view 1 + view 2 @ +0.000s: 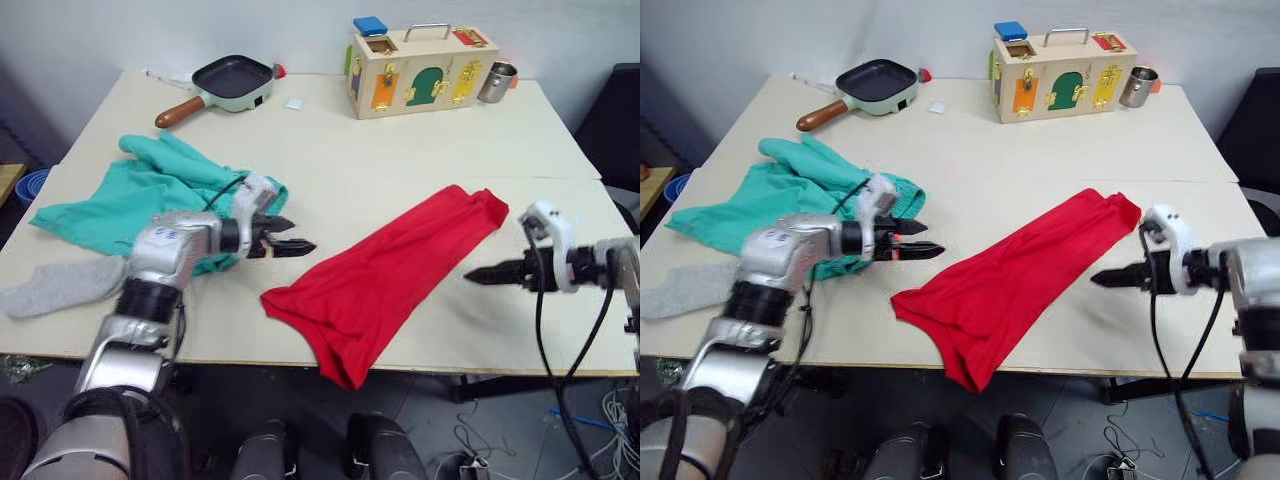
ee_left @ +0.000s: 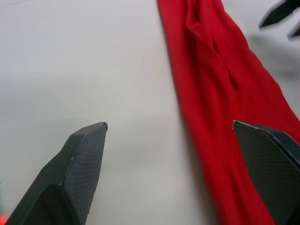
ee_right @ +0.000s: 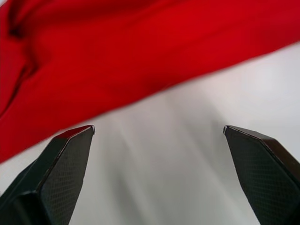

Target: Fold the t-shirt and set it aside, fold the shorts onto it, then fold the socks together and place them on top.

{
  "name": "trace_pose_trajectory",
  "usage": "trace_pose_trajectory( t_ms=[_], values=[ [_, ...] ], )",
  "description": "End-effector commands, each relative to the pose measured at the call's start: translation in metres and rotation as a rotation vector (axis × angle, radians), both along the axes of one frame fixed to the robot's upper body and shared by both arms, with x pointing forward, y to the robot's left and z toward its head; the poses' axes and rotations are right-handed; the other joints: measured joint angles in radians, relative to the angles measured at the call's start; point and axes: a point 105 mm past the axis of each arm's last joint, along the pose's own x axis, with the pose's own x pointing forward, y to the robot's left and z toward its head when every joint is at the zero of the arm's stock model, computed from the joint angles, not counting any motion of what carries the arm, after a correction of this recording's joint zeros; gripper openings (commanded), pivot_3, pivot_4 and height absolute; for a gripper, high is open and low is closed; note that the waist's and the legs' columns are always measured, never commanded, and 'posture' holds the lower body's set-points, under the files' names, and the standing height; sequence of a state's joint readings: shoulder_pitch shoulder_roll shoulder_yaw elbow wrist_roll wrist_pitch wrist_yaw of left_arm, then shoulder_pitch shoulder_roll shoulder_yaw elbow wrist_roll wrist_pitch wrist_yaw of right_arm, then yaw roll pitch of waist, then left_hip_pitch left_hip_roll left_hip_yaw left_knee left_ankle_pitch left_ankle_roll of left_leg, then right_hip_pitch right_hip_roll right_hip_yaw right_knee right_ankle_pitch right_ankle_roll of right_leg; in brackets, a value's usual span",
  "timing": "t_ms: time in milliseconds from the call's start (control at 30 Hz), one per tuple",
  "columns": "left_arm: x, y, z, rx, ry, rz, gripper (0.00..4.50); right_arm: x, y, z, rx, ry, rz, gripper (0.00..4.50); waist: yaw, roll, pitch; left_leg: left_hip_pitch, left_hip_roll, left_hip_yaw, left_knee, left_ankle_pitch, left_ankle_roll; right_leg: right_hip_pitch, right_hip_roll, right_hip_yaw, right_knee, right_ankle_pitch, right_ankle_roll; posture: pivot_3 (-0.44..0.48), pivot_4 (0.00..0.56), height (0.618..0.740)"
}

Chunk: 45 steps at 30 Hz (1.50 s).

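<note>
Table (image 1: pixel 400 180), pale top, holds everything. T-shirt (image 1: pixel 385 275) folded into a long red strip lying diagonally mid-table, near corner hanging over the front edge, between the two grippers and touching neither. Shorts (image 1: pixel 150 195) teal, crumpled on the left part of the table, partly under the left arm. Sock (image 1: pixel 60 285) grey, flat at the front left edge, beside the shorts. Toy box (image 1: pixel 420 70) wooden with latches at the far edge, metal cup (image 1: pixel 497 82) just beside it, frying pan (image 1: pixel 235 80) far left. Left gripper (image 1: pixel 290 245) fingers spread apart, empty, just left of the t-shirt. Right gripper (image 1: pixel 490 275) fingers spread in its wrist view, empty, just right of the t-shirt. Bare table between each gripper and the t-shirt.
</note>
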<state>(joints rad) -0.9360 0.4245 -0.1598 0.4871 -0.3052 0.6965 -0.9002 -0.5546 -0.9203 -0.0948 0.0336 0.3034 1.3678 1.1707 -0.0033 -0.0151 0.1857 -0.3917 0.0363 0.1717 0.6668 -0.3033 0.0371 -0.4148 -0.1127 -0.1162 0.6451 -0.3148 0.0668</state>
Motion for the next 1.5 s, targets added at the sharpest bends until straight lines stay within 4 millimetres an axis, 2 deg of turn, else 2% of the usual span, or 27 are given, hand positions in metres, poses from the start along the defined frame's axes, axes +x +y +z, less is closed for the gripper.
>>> trace_pose_trajectory(
  t_ms=[33,200,333,567,733,867,1033,1167,1467,1500],
  values=[
    [0.014,-0.019,0.002,0.003,-0.020,-0.050,4.48,-0.021,0.023,0.007,0.036,-0.029,0.007,4.50,0.003,-0.001,0.000,0.000,0.000,0.000,0.000,0.000,0.000,0.000,0.000,0.000,0.000,0.000,0.000,0.000,0.150,0.740],
    [0.023,-0.045,-0.004,0.019,-0.022,-0.083,4.48,-0.034,0.039,-0.009,0.048,-0.034,-0.009,4.50,0.003,-0.001,0.000,-0.001,-0.001,-0.001,0.000,0.000,0.000,-0.001,-0.001,-0.001,0.000,0.000,0.000,0.000,0.150,0.740],
    [0.023,-0.067,-0.013,0.033,-0.005,-0.108,4.48,-0.042,0.057,-0.021,0.074,-0.041,0.008,4.50,0.004,-0.001,0.000,-0.002,-0.002,-0.001,0.000,0.000,0.001,-0.001,-0.001,-0.002,0.000,0.000,0.000,0.000,0.150,0.740],
    [0.019,-0.084,-0.024,0.051,0.025,-0.119,4.48,-0.052,0.090,-0.038,0.094,-0.043,0.049,4.50,-0.002,-0.002,0.000,-0.001,-0.002,-0.003,0.000,0.000,0.001,-0.001,-0.002,-0.003,0.001,0.000,0.000,0.000,0.150,0.740],
    [0.018,-0.087,-0.031,0.085,0.017,-0.114,4.48,-0.056,0.104,-0.044,0.083,-0.045,0.056,4.50,-0.001,-0.006,-0.003,0.000,-0.001,-0.003,0.000,0.000,0.002,0.001,-0.001,-0.003,0.001,0.000,0.000,0.000,0.150,0.740],
    [0.026,-0.077,-0.019,-0.014,0.061,-0.044,3.66,-0.058,0.113,-0.047,0.083,-0.048,0.064,4.50,-0.005,-0.008,-0.004,0.001,-0.001,-0.003,0.000,0.000,0.002,0.001,-0.002,-0.003,0.000,0.000,0.000,0.000,0.150,0.740],
    [0.030,-0.062,-0.013,-0.080,0.124,0.015,3.66,-0.060,0.110,-0.046,0.076,-0.044,0.059,4.50,-0.008,-0.008,-0.004,0.000,-0.001,-0.003,-0.001,0.000,0.002,0.001,-0.001,-0.003,0.001,0.000,0.000,0.000,0.150,0.740],
    [0.029,-0.065,-0.009,-0.129,0.171,0.023,3.66,-0.059,0.108,-0.045,0.075,-0.043,0.056,4.50,-0.004,-0.008,-0.004,0.000,-0.001,-0.003,0.000,0.000,0.002,0.001,-0.001,-0.004,0.000,0.000,0.000,0.000,0.150,0.740],
    [0.018,-0.081,-0.037,0.072,0.147,-0.048,3.66,-0.062,0.111,-0.043,0.073,-0.039,0.077,4.50,-0.001,-0.008,-0.004,0.000,-0.002,-0.003,-0.001,-0.001,0.002,0.001,-0.001,-0.003,0.000,0.000,0.000,0.000,0.150,0.740],
    [0.019,-0.082,-0.039,0.085,0.140,-0.034,3.49,-0.062,0.111,-0.043,0.073,-0.037,0.080,4.50,0.000,-0.008,-0.004,0.000,-0.002,-0.003,-0.001,-0.001,0.002,0.001,-0.001,-0.003,0.000,0.000,0.000,0.000,0.150,0.740]
  ],
)
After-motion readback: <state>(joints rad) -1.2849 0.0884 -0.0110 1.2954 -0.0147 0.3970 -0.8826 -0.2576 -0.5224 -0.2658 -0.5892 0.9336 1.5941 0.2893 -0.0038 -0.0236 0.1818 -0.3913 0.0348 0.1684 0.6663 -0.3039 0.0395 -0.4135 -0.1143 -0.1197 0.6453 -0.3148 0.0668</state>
